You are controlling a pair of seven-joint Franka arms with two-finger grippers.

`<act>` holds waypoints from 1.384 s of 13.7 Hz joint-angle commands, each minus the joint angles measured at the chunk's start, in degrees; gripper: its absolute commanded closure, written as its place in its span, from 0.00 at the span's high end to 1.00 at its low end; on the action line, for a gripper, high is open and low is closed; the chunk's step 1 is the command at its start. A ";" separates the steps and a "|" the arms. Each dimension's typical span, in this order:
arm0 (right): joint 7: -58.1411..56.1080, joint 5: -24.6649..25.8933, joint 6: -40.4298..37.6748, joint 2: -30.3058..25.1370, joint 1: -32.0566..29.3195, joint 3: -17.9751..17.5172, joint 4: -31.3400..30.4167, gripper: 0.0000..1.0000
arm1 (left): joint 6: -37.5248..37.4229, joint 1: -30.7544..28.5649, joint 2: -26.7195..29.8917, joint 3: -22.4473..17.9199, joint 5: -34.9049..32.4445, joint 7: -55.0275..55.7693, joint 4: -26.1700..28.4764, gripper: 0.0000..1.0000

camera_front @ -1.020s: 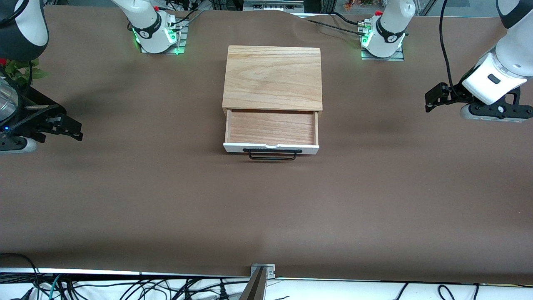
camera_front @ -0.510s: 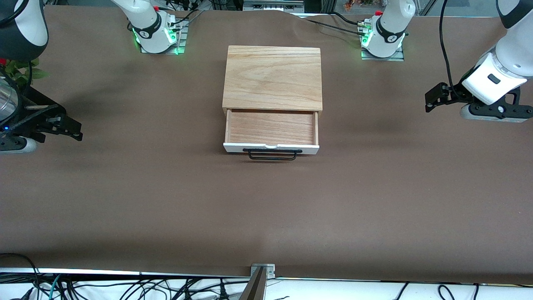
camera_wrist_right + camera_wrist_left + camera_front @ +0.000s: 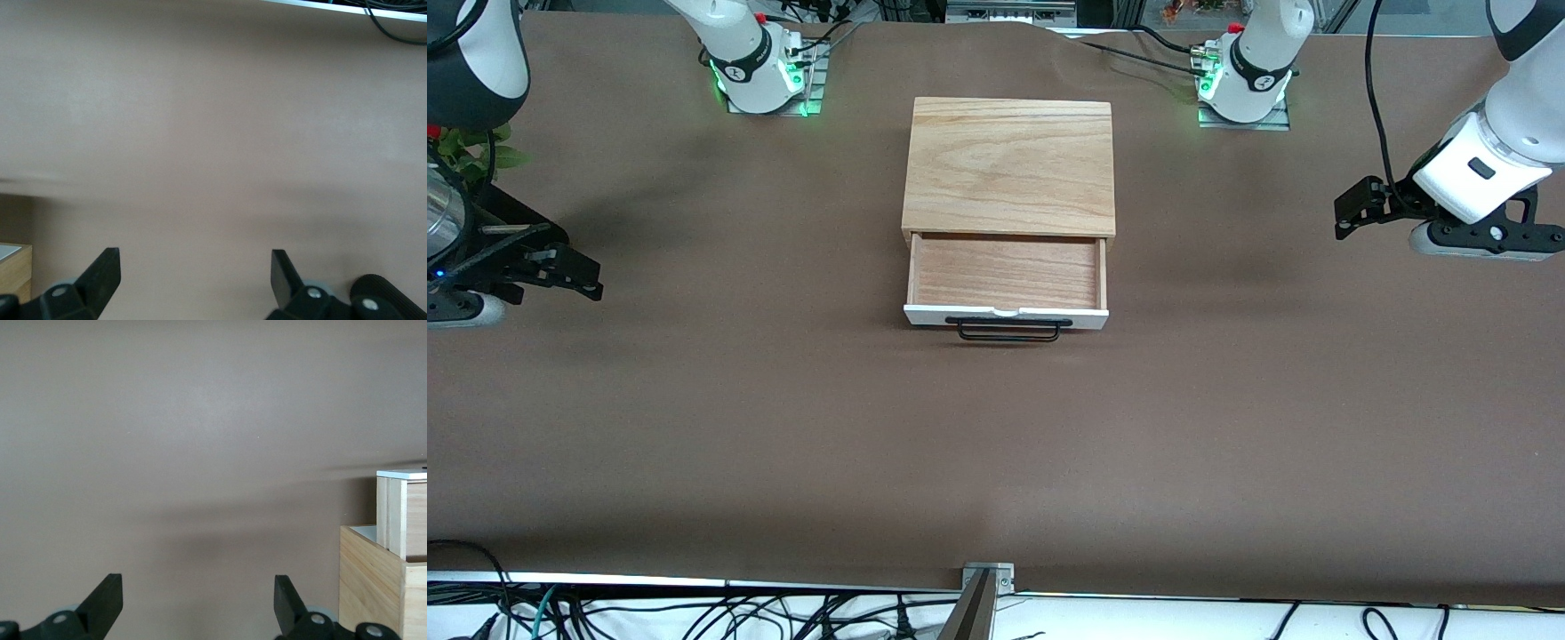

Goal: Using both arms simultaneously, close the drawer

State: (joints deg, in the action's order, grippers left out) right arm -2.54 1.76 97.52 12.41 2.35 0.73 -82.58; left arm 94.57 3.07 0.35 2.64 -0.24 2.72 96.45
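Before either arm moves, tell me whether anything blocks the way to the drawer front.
Nothing visible does. Bare table lies between the open left gripper, the open right gripper and the drawer, which stands pulled out of its wooden casing.

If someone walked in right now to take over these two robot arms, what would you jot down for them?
Left gripper: open, holding nothing, over bare table at the left arm's end.
Right gripper: open, holding nothing, over bare table at the right arm's end.
Drawer: pulled out of its wooden casing at mid-table, nothing inside, white front and black handle facing the front camera.
Done: nothing; neither gripper touches the drawer.
Left: bring both grippers to the white front and push it in together.
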 commanded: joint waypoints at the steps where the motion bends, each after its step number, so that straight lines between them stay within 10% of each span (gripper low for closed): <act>1: 0.35 -0.35 -0.49 -0.37 -0.50 -0.29 -0.04 1.00 | -1.05 0.01 0.00 0.35 -1.52 -0.53 -0.91 1.00; 19: 0.96 -7.63 21.47 17.80 15.66 -1.26 3.11 1.00 | -1.05 0.01 0.00 0.35 -1.52 -0.44 -0.91 1.00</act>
State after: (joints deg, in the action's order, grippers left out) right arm -1.84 -4.24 117.73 27.23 16.20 -0.74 -82.93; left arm 94.57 3.08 0.35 2.72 -0.24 2.72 96.40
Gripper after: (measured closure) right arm 0.000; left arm 0.000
